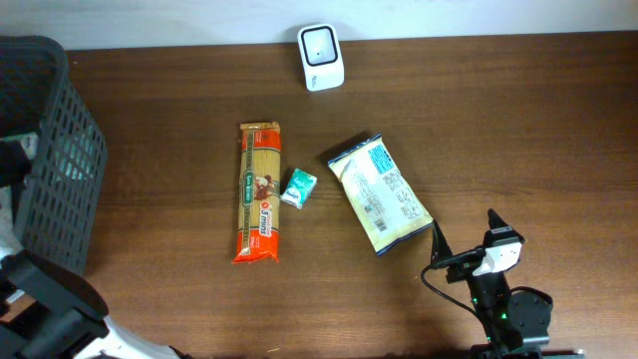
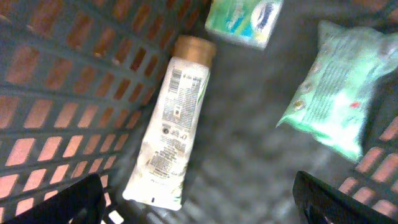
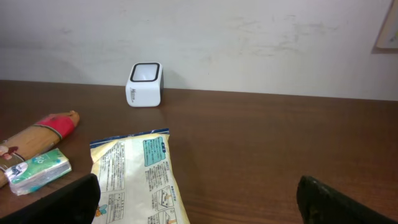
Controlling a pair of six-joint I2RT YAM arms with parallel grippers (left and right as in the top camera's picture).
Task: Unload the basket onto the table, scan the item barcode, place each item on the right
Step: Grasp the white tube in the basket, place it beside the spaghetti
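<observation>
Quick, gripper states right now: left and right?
Left gripper: jaws open, holding nothing.
Right gripper: jaws open, holding nothing.

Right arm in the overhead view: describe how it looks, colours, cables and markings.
The right arm is black, with a white block near the wrist and a small green light lower down. A thin black cable loops beside it. The right gripper has two slim, pointed black fingers. No markings are legible.

The bench (image 1: 498, 120) is brown wood-grain, the scanner (image 1: 321, 57) white, the pasta packet (image 1: 259, 192) orange-red with a green band, the carton (image 1: 298, 186) teal, the bag (image 1: 380, 193) cream with blue print, the lattice basket (image 1: 60, 150) dark grey.
</observation>
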